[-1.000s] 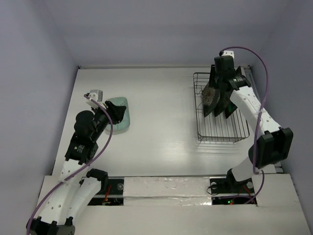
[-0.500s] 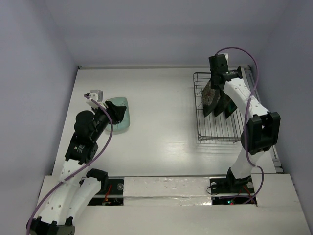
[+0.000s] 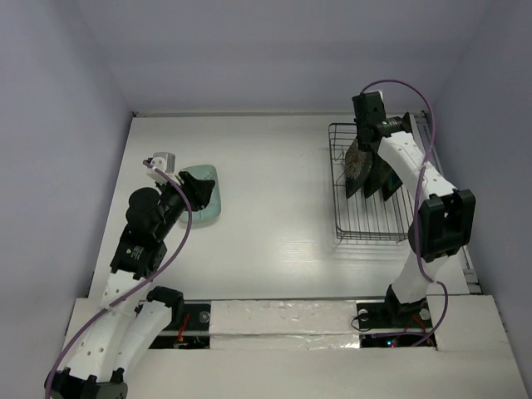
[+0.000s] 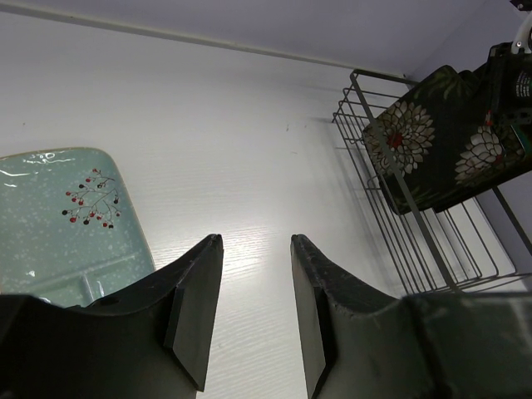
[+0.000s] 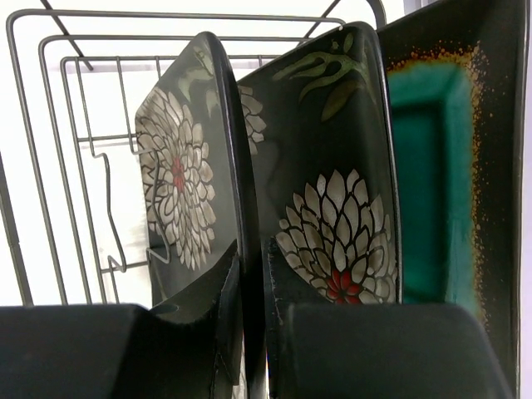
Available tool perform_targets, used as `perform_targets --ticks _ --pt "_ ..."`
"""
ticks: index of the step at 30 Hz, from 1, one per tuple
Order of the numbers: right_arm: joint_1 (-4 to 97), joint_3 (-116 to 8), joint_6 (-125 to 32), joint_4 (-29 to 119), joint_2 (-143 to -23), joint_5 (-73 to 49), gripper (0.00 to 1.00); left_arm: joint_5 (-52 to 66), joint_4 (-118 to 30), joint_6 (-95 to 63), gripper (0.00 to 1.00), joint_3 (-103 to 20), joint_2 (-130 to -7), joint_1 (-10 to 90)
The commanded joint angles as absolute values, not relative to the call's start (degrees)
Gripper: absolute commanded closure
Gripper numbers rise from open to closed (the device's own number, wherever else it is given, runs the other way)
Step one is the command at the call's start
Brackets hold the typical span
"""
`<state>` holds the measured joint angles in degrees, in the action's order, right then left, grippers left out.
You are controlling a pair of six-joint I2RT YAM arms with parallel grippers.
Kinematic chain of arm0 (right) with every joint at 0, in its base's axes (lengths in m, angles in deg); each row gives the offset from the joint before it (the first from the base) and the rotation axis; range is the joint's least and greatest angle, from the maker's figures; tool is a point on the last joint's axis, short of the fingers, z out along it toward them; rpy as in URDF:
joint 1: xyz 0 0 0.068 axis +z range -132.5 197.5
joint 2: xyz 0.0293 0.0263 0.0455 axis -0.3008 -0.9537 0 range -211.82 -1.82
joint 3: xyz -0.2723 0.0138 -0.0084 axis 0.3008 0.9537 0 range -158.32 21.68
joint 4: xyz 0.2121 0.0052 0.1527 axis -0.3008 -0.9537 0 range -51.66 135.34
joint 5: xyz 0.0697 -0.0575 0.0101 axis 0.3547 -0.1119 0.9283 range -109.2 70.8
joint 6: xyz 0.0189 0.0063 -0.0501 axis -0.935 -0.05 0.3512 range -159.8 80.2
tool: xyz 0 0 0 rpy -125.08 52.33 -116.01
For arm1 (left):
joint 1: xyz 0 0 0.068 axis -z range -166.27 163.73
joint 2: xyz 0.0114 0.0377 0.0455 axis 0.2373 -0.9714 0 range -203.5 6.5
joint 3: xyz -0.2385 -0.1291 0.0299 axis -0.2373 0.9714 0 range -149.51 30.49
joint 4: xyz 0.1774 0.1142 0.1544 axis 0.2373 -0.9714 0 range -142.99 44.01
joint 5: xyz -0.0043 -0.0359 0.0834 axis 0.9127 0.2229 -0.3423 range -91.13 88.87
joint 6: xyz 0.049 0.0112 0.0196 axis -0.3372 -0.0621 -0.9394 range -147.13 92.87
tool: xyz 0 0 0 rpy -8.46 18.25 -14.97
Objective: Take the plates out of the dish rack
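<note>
Right pincer [image 5: 251, 274] is pinching the rim of the outer flowered plate [image 5: 179, 183], which is standing in the rack [image 3: 378, 239] just beside its twin [image 5: 332, 216]. A crooked lift risks dragging that twin. Left pincer [image 4: 256, 241] is hanging part-open, empty, above the mint plate [image 4: 58, 216] on the counter [image 3: 274, 183].

Mint plate [image 4: 58, 224] lies left; flowered plates [image 4: 432, 141] stand in rack [image 4: 418, 220].

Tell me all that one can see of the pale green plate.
The pale green plate is squarish with rounded corners, glossy like glazed ceramic, with a small painted twig of red and dark berries. It lies flat on the white table, left side, far from the rack. The left pincer hangs open at its near edge; contact unclear.
</note>
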<state>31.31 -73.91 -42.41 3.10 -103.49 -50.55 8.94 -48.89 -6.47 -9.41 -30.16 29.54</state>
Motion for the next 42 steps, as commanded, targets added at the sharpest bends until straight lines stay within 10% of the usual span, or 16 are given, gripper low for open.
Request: perform_targets --ticks 1,15,23,42 --pt "30.6 -79.12 -40.41 3.06 -97.71 -57.78 1.0 9.51 -46.43 -6.74 0.64 -11.61 -29.8 29.9" --pt "32.35 -83.78 -41.64 1.48 -85.76 -59.98 1.0 9.77 -46.35 -6.74 0.64 -11.44 -29.8 29.9" --pt "40.42 -72.9 -50.77 17.19 -77.94 -36.98 1.0 9.6 -46.35 -6.74 0.64 -11.35 -29.71 29.9" --pt "48.97 -48.29 -78.2 56.76 -97.52 -14.81 1.0 9.51 -46.35 -6.74 0.64 -11.26 -29.71 29.37"
